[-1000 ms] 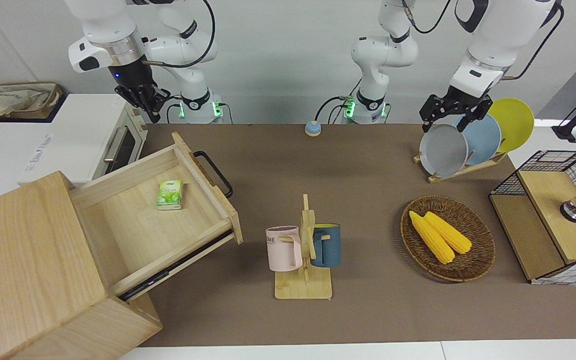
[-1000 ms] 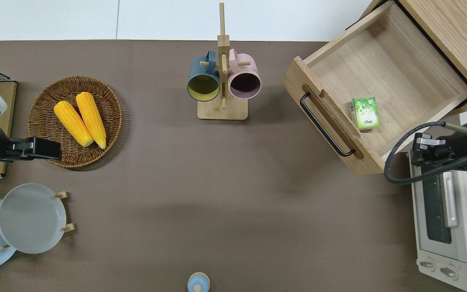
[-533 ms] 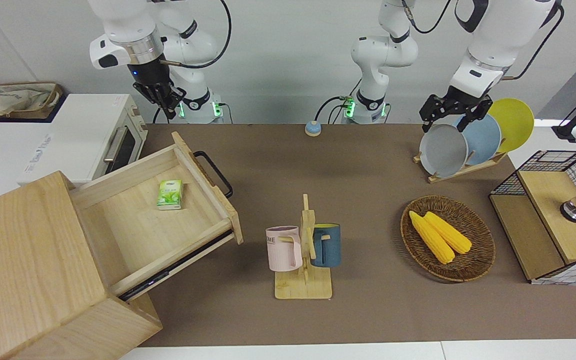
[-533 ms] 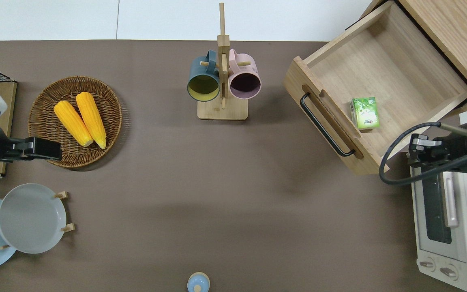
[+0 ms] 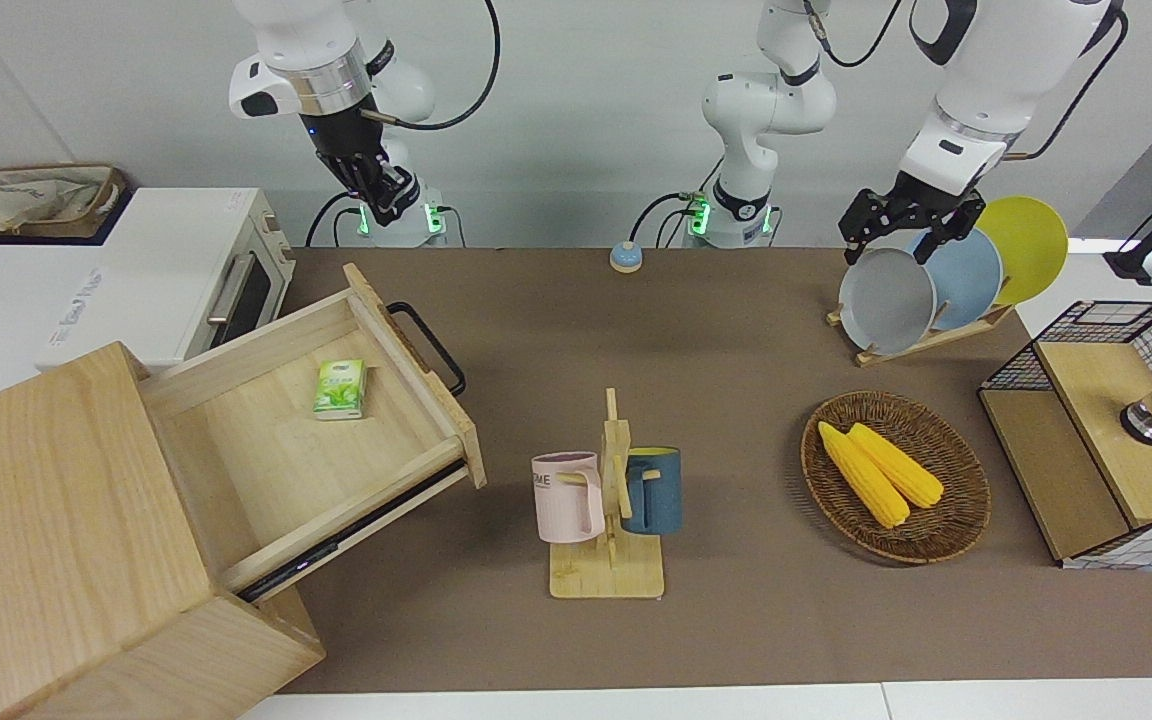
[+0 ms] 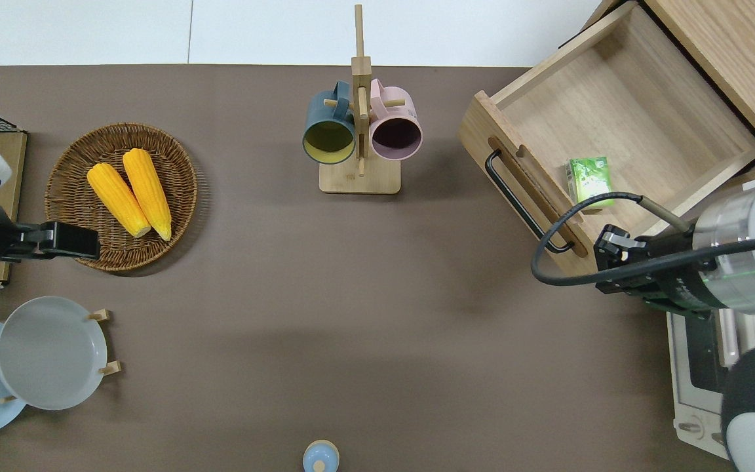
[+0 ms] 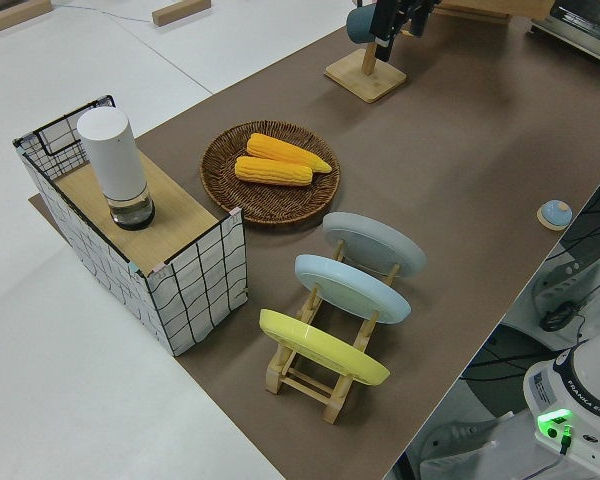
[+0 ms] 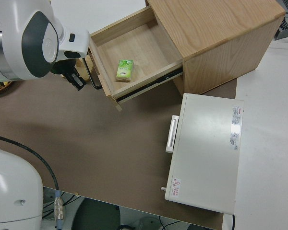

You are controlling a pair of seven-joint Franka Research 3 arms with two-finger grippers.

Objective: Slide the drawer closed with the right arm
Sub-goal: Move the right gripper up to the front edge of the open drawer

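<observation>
Hovering over the corner of the wide-open drawer (image 6: 620, 124), the right gripper (image 6: 607, 252) — finger spacing indiscernible — has pushed nothing.

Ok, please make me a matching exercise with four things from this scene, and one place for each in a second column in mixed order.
Things:
1. green packet
2. corn cobs
3. pink mug
4. white cylinder

Places:
A. in the wicker basket
B. on the wire crate's wooden lid
C. in the open drawer
D. on the wooden mug stand

Pairs: 1-C, 2-A, 3-D, 4-B
</observation>
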